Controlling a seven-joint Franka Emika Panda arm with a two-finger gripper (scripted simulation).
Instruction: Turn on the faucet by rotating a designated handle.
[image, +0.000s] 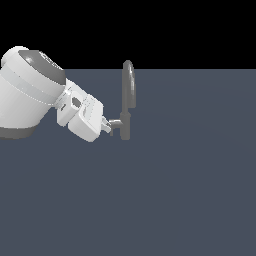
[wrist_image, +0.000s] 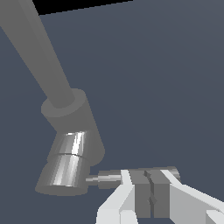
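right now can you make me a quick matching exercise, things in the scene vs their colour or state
Things:
1. spout
2. handle
3. gripper
4. floor

Descriptions:
A. white, with grey pads
B. flat, dark blue-grey
C. tall grey arch
D. thin grey lever, lying across the shut fingertips

Pairs: 1-C, 2-D, 3-A, 4-B

Handle (image: 115, 123) left of faucet (image: 127, 100), exterior view.

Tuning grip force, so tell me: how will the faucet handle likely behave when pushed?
The handle looks like rigid metal, so probably stiff. It is thin and smooth, so it may slip. Mounted on the faucet, it should pivot rather than come free. The gripper jaws look shut.
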